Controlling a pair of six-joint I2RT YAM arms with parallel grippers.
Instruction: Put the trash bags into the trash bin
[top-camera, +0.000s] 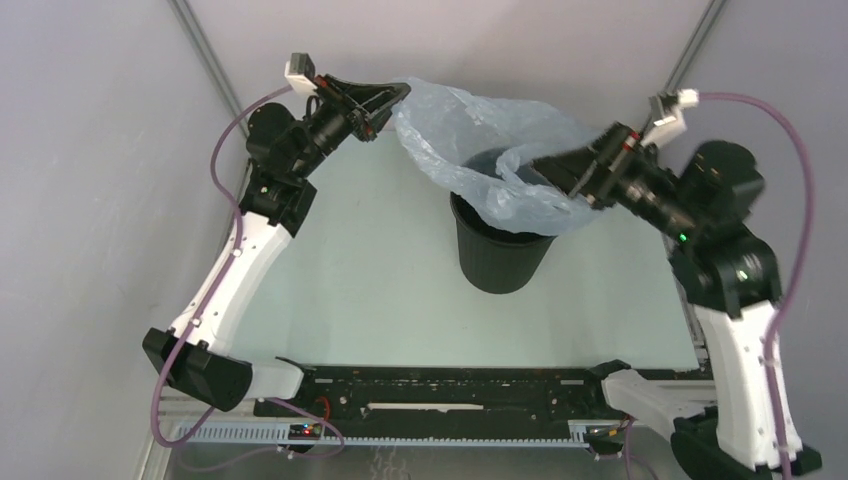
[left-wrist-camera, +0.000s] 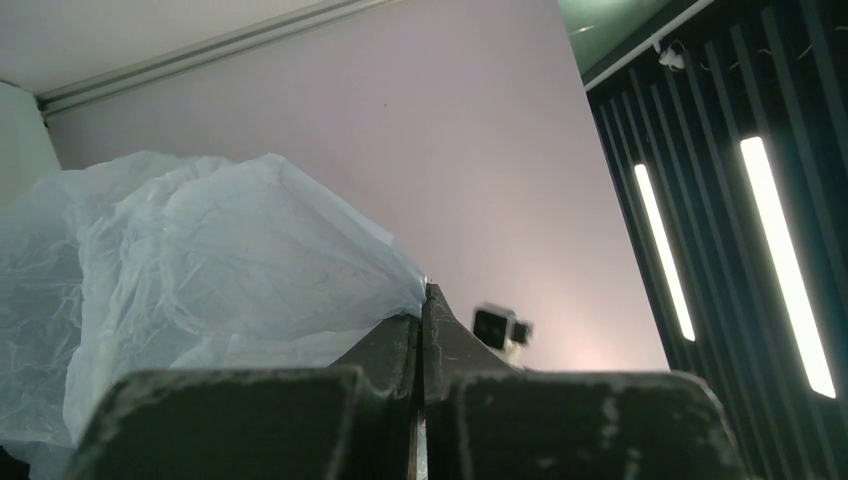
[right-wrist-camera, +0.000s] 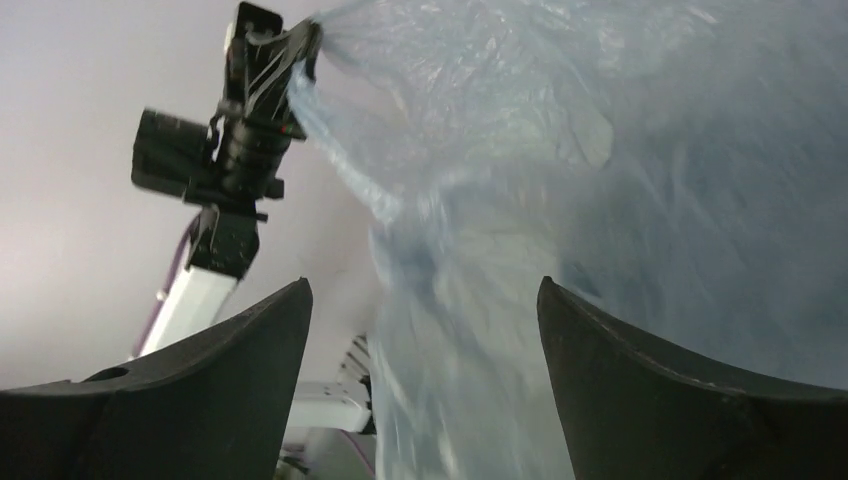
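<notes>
The left gripper (top-camera: 402, 92) is pinched tight on a corner of the trash bag (top-camera: 470, 120); the right gripper (right-wrist-camera: 420, 290) is wide open, with bag between its fingers; the thin, wrinkly blue bag hangs over the black trash bin (top-camera: 500, 255).

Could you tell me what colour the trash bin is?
The trash bin is black, clearest in the top external view.
</notes>
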